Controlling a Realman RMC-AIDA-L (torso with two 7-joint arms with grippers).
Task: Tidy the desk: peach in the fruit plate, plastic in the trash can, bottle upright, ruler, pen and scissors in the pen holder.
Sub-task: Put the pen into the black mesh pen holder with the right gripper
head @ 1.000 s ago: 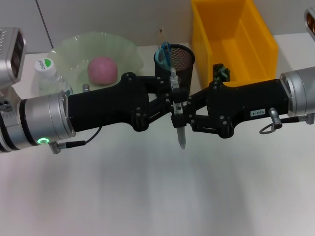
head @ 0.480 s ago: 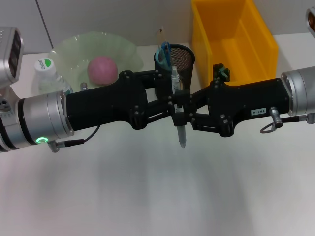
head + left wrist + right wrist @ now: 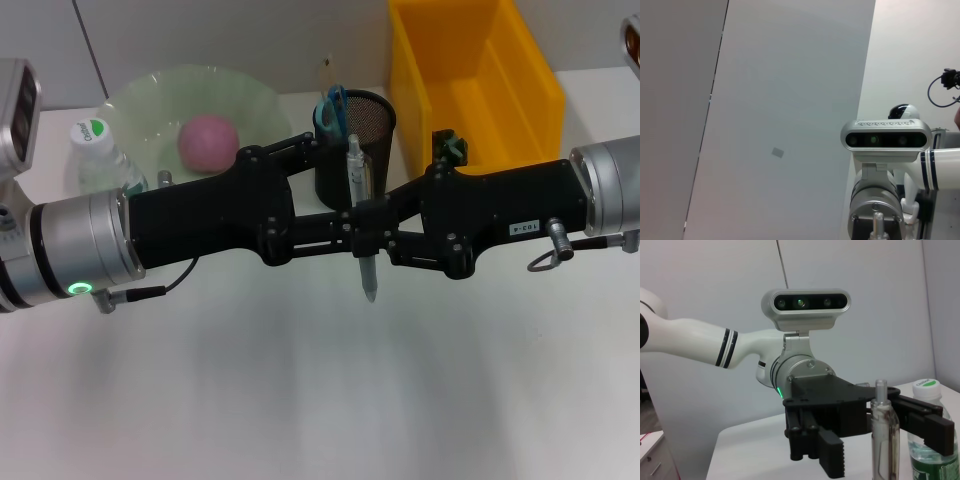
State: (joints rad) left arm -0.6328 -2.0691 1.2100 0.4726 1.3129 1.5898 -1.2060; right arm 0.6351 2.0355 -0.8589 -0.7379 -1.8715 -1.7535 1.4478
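Both arms meet in mid-air over the middle of the table, and between them a pen (image 3: 361, 215) hangs upright, tip down, well above the white surface. The right gripper (image 3: 372, 245) has its fingers clamped on the pen's lower barrel. The left gripper (image 3: 342, 228) faces it from the other side with its fingers apart; in the right wrist view those toothed pads (image 3: 832, 460) stand open just behind the clear barrel, not pinching it.

The pen holder (image 3: 357, 140), a black mesh cup near the table's far edge, stands just behind the pen and already has the scissors (image 3: 333, 108) in it. The peach (image 3: 208, 140) lies in the fruit plate (image 3: 150, 100) toward the far left corner, the bottle (image 3: 100, 155) stands upright beside the plate, and the yellow trash can (image 3: 470, 75) sits at the far right.

The pen looks light, stiff and smooth, so I would judge it prone to swivelling or sliding in a pinch taken off-centre. A hold across the middle of the barrel seems safest, keeping it vertical so the tip can drop straight through the holder's rim beside the scissors.
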